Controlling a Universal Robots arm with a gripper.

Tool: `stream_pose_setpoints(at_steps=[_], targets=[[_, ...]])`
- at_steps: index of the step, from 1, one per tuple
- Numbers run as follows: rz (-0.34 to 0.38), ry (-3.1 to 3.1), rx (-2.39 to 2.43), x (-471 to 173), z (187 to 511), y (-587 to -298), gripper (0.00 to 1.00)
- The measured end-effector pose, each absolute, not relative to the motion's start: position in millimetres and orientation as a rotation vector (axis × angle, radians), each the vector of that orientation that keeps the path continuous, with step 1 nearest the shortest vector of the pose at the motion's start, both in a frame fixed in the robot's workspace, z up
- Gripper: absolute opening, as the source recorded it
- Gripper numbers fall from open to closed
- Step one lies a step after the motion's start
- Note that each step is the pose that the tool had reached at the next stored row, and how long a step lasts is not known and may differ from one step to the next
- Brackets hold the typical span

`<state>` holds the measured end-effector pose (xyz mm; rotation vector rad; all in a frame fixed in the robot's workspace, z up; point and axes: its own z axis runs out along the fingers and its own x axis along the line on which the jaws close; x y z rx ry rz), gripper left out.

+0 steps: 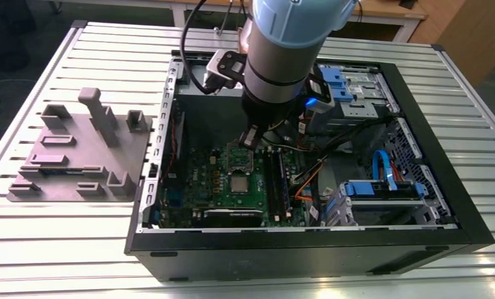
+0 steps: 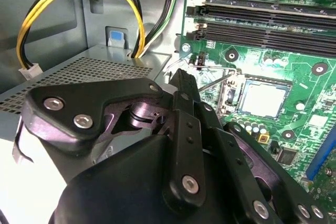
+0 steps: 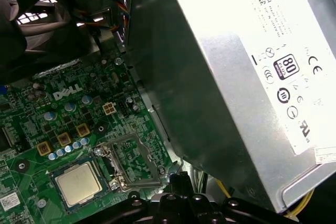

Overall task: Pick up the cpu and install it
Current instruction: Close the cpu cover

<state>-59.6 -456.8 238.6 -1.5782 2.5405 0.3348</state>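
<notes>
Inside the case [image 1: 314, 243], the arm [image 1: 289, 56] points down, tool [image 2: 180, 76] closed empty near the socketed cpu [image 2: 264, 99].

Computer case [image 1: 314, 240] on the table [image 1: 65, 249], fixture plate [image 1: 81, 156] beside it at the exterior view's left; cpu [image 1: 240, 183] on the motherboard [image 1: 199, 177] inside the case.

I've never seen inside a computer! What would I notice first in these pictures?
The big pale-blue robot arm that pokes down into the open black computer case in the middle of the table grabs the eye first. Under it lies the green motherboard, with the shiny square cpu flat on it, apart from the gripper. On the exterior view's left stands a grey fixture plate with blocky posts.
</notes>
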Motion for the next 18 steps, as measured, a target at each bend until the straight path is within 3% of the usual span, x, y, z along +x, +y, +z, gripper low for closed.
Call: stream_pose_setpoints(at_steps=[18], targets=[[0.313,2.55,-1.584,-60.3,239.2,-460.9,0.1]])
